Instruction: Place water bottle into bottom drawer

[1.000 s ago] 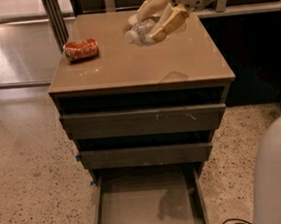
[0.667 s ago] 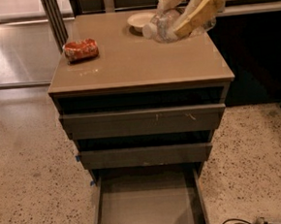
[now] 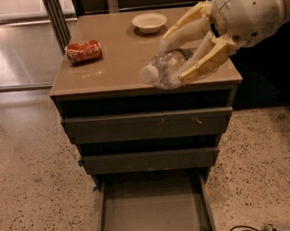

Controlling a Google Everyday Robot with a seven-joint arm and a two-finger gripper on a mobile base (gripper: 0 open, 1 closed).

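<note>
Carried from the far edge to the front edge of the tabletop (image 3: 116, 64), the water bottle (image 3: 164, 71) now hangs crosswise, clamped in the gripper (image 3: 175, 57). Nearest, the bottom drawer (image 3: 152, 212) stands open, floor bare. Transfer judged half done; lowering remains. Beyond, a red can (image 3: 84, 51) lies near the left edge and a white bowl (image 3: 149, 22) at the far edge.

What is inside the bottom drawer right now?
Only its bare floor shows in the bottom drawer; its back part hides under the drawer above. The gripper holds the water bottle over the cabinet top.
</note>
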